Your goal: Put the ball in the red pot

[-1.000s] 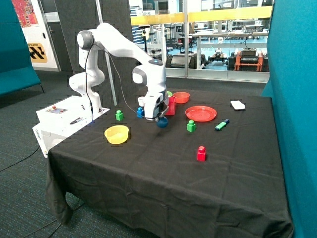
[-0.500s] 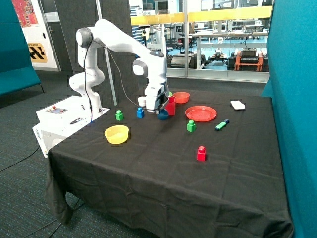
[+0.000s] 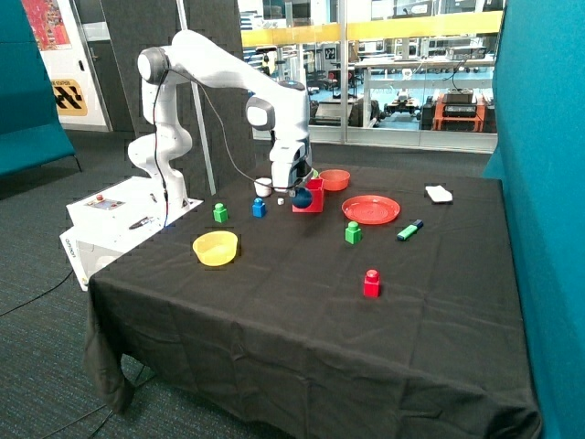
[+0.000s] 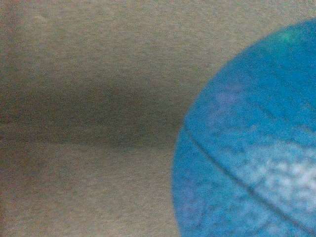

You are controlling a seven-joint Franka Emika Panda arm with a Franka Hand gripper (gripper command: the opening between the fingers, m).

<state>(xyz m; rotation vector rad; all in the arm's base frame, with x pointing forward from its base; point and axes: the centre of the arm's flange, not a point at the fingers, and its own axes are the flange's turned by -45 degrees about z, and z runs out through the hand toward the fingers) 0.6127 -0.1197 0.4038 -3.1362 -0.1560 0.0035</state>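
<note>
Claw [image 3: 298,191] grips the ball [image 3: 302,198], held off the bench [image 3: 302,311] against the pot's near face.

We judge the carry nearly done but the drop not yet: the ball hangs beside the pot [image 3: 311,196], at about rim height rather than over its mouth. We should lift a little, centre above the opening, then release low so it cannot bounce out. Up close the ball [image 4: 247,143] fills only the right part of the wrist view. We can read no labels on the task's things.

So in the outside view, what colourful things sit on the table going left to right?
Yellow bowl → green block → blue block → ball in the hand, at the red pot → red plate → marker → white cloth.
</note>
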